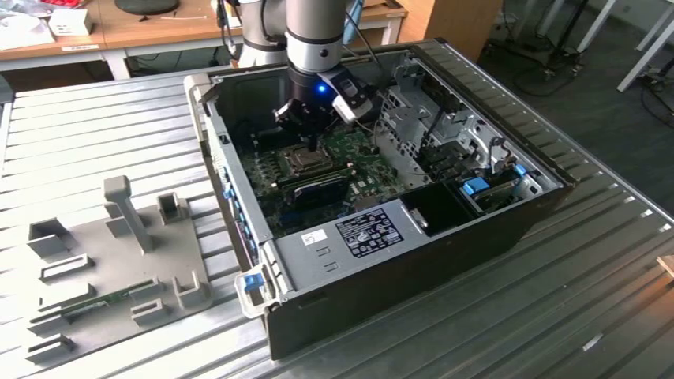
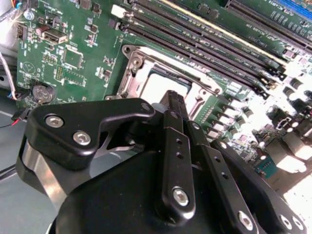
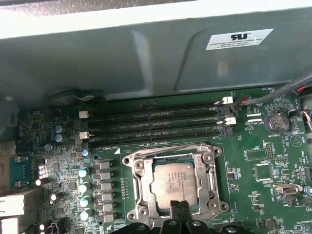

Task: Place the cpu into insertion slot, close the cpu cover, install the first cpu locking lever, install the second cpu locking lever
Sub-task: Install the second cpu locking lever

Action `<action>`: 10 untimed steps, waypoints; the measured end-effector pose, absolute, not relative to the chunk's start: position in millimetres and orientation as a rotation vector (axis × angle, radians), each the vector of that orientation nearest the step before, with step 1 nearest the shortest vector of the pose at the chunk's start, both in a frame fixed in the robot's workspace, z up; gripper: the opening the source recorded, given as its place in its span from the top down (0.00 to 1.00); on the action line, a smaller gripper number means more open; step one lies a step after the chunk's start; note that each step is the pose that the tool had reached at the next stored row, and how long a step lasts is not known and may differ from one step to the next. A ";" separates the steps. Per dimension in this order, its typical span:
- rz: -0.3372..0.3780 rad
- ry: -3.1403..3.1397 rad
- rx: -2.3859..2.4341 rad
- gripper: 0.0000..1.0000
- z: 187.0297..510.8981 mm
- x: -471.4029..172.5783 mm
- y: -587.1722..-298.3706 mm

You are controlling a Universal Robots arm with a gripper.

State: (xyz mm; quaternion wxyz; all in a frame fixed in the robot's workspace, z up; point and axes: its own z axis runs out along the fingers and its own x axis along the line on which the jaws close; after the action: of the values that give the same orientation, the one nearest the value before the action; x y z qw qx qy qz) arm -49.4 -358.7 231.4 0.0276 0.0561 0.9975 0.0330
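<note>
A robotics lab: ribbed metal worktop (image 1: 95,134), opened computer case (image 1: 421,237), wooden desks (image 1: 158,28) and cables behind.

open computer case (image 1: 506,229) | grey fixture tray (image 1: 106,268) beside it | ribbed metal table (image 1: 589,316) | wooden desk (image 1: 158,28)

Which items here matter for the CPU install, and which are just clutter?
Job:
- cpu, seated in the insertion slot
- cpu cover, down around it
- gripper, at the socket's edge

Lying about:
- memory slots
- coin battery
- grey fixture tray outside the case
</note>
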 end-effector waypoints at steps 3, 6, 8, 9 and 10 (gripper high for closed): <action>0.102 3.080 0.173 0.90 232.4 -49.4 -358.8; 0.102 3.080 0.173 0.90 233.8 -49.3 -358.7; 0.102 3.080 0.173 0.90 233.8 -49.3 -358.7; 0.102 3.080 0.173 0.90 233.9 -49.4 -358.7; 0.102 3.080 0.173 0.90 233.9 -49.4 -358.7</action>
State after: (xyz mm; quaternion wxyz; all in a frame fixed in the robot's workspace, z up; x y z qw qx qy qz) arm -49.4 -358.7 233.9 0.0277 0.0561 0.9975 0.0330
